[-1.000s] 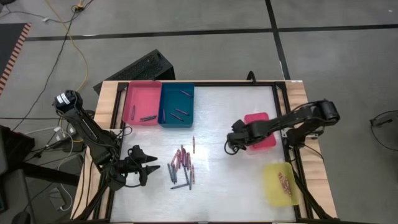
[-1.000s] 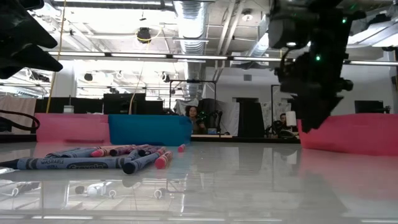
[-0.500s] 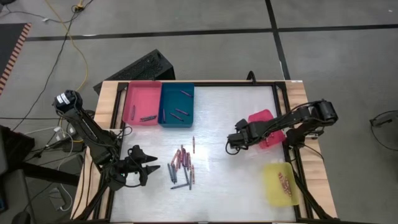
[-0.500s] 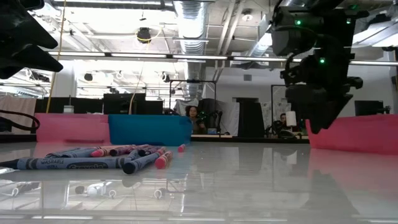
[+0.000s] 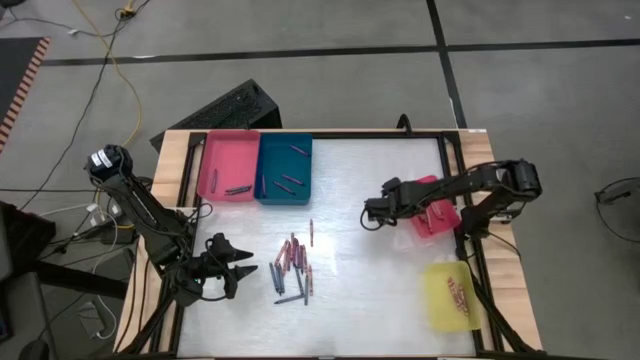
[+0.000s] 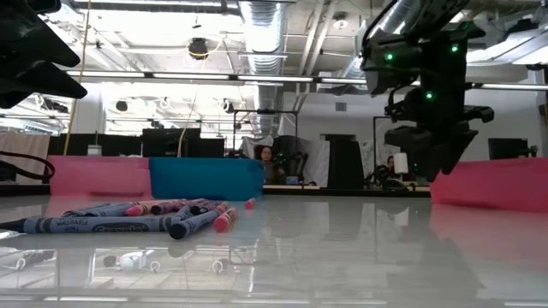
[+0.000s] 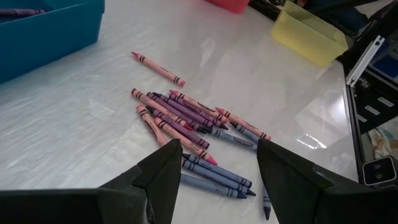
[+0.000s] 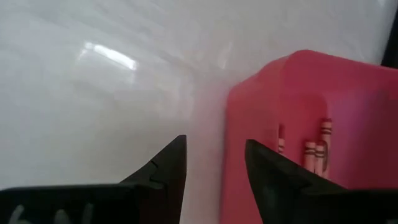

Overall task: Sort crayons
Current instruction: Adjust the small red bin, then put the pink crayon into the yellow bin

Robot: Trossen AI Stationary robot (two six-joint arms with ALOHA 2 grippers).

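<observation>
While both of my arms hang over the pale counter (image 5: 370, 160), neither holds anything. My left fingers (image 7: 214, 171) stand apart and empty at the left side of the counter, aimed at a loose heap of crayons (image 5: 293, 265) lying near the middle of the counter's front half; the heap mixes pink, purple and grey-blue sticks, some crossing one another, and one pink crayon (image 5: 311, 232) lies by itself just beyond the heap. My right fingers (image 8: 214, 165) also stand apart with nothing between them, poised just beside the near wall of a red tray (image 5: 437, 212) at the right side of the counter; whether they touch that wall I cannot tell. Several pink crayons (image 8: 314, 149) lie inside that tray. At the far left edge sit a pink tray (image 5: 228, 165) and a blue tray (image 5: 285, 168), side by side and touching, each with a few crayons in it. A yellow tray (image 5: 448, 295) rests at the front right corner with a few crayons inside.
</observation>
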